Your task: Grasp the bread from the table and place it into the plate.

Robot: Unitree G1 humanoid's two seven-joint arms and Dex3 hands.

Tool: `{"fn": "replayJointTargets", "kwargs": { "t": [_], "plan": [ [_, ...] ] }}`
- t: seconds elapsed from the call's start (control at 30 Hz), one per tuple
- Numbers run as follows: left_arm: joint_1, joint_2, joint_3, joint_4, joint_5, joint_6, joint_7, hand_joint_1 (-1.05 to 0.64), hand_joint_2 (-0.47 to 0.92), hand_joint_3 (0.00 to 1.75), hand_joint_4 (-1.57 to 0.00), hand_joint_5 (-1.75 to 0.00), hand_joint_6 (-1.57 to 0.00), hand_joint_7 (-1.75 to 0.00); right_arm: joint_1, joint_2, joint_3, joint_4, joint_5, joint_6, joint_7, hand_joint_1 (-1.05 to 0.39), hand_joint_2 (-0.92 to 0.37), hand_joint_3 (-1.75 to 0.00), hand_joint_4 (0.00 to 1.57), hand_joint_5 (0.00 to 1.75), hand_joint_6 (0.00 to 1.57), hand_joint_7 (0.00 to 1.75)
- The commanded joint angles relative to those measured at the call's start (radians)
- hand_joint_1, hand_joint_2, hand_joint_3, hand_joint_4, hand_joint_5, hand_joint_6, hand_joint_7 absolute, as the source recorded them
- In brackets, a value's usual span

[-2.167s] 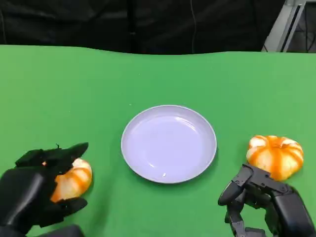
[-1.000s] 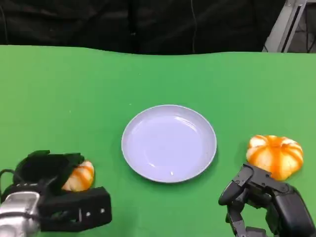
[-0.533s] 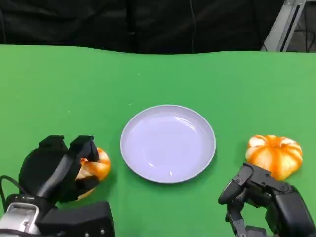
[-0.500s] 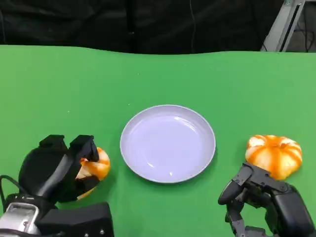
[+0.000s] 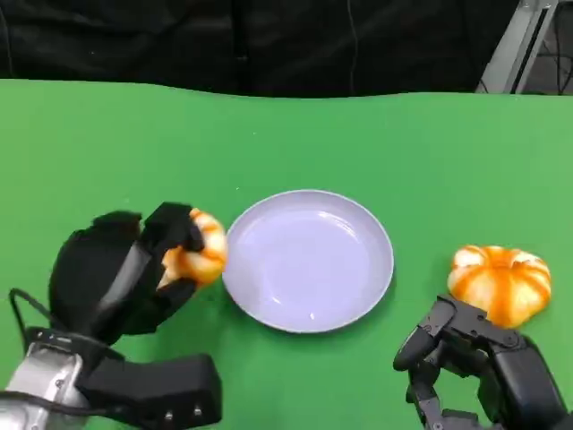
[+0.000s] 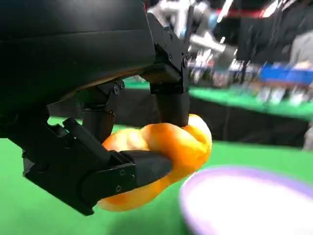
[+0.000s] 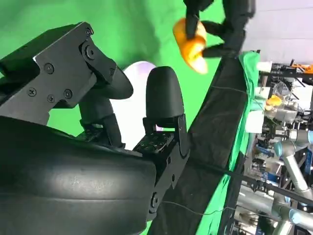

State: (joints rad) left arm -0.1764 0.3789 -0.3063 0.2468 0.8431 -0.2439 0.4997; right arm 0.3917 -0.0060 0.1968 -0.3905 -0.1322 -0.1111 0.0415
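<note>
Looking down from the head view, you see:
Left hand (image 5: pixel 121 273): it grips the bread (image 5: pixel 197 251) in its fingers, lifted off the green table (image 5: pixel 107 143) and just beside the plate's left rim.
Plate (image 5: pixel 307 260): pale lavender, round, near the table's middle, nothing in it.
Second bread (image 5: pixel 499 282): orange with white stripes, lying on the table to the plate's right, apart from it.
Right hand (image 5: pixel 474 372): low at the near right edge, just short of the second bread, its fingers apart and holding nothing.

Left wrist view, for you:
Hand (image 6: pixel 112 161): its black fingers (image 6: pixel 146 169) close around the bread (image 6: pixel 171 147) from above and below.
Bread: glossy orange, held above the green cloth, close to the plate's (image 6: pixel 195 196) blurred rim.

Right wrist view, for you:
Right hand's fingers (image 7: pixel 164 98): spread apart, with nothing between them.
Plate (image 7: pixel 137 73): a pale patch on the green beyond those fingers.
Left hand (image 7: pixel 222 24): far across the table, clasping the bread (image 7: pixel 188 46), which sits clear of the cloth.
</note>
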Motion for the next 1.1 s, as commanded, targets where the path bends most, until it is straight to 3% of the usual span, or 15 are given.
{"fn": "replayJointTargets", "kwargs": {
  "t": [0.03,0.3,0.5,0.6,0.7,0.97,1.0,1.03,1.07,1.1],
  "plan": [
    [-0.027,-0.017,-0.012,-0.008,0.021,-0.023,0.053,-0.17,0.33,1.41,-0.88,-1.75,-0.66,-1.75,0.005,-0.008,-0.005,-0.01,0.001,-0.007,-0.005,0.03,-0.44,-1.28,0.7,1.67,0.71,1.4],
    [-0.124,-0.117,-0.073,0.039,0.037,-0.034,0.058,-0.19,0.33,1.41,-0.91,-1.75,-0.67,-1.74,0.012,-0.005,0.003,-0.014,-0.002,-0.01,-0.009,0.04,-0.44,-1.28,0.7,1.67,0.71,1.41],
    [-0.138,-0.124,-0.081,0.052,0.039,-0.034,0.064,-0.19,0.32,1.42,-0.92,-1.75,-0.68,-1.74,0.013,-0.006,0.005,-0.013,-0.003,-0.012,-0.01,0.04,-0.44,-1.29,0.7,1.67,0.72,1.4],
    [-0.255,-0.224,-0.139,0.192,0.015,-0.027,-0.002,-0.19,0.36,1.32,-0.9,-1.75,-0.68,-1.74,0.019,-0.004,0.008,-0.026,-0.001,0.004,-0.009,0.03,-0.43,-1.28,0.69,1.67,0.71,1.4],
    [-0.304,-0.257,-0.155,0.264,-0.009,-0.026,-0.027,-0.21,0.38,1.27,-0.88,-1.75,-0.68,-1.75,0.02,-0.004,0.01,-0.025,0.0,0.003,-0.01,0.03,-0.44,-1.28,0.69,1.67,0.71,1.4],
    [-0.331,-0.265,-0.166,0.306,-0.028,-0.031,-0.028,-0.21,0.4,1.22,-0.87,-1.75,-0.68,-1.75,0.02,-0.003,0.011,-0.025,0.0,0.003,-0.01,0.03,-0.44,-1.29,0.69,1.66,0.71,1.41],
    [-0.349,-0.282,-0.182,0.295,-0.025,0.055,-0.15,-0.21,0.4,1.22,-0.87,-1.75,-0.68,-1.75,0.02,-0.002,0.012,-0.027,-0.001,0.005,-0.011,0.03,-0.44,-1.29,0.69,1.66,0.71,1.41],
    [-0.361,-0.294,-0.195,0.282,-0.022,0.124,-0.247,-0.44,0.67,0.7,-0.36,-1.05,-0.3,-1.01,0.021,-0.001,0.013,-0.029,-0.002,0.007,-0.012,0.03,-0.43,-1.29,0.69,1.67,0.71,1.41],
    [-0.367,-0.302,-0.204,0.269,-0.019,0.175,-0.318,-0.52,0.79,0.46,-0.18,-0.78,-0.19,-0.71,0.021,0.0,0.014,-0.031,-0.002,0.008,-0.012,0.03,-0.43,-1.29,0.69,1.67,0.71,1.41],
    [-0.37,-0.306,-0.21,0.255,-0.018,0.209,-0.361,-0.57,0.85,0.33,-0.09,-0.64,-0.13,-0.56,0.021,0.0,0.015,-0.032,-0.003,0.009,-0.013,0.03,-0.43,-1.29,0.69,1.67,0.71,1.41]
  ]
}}
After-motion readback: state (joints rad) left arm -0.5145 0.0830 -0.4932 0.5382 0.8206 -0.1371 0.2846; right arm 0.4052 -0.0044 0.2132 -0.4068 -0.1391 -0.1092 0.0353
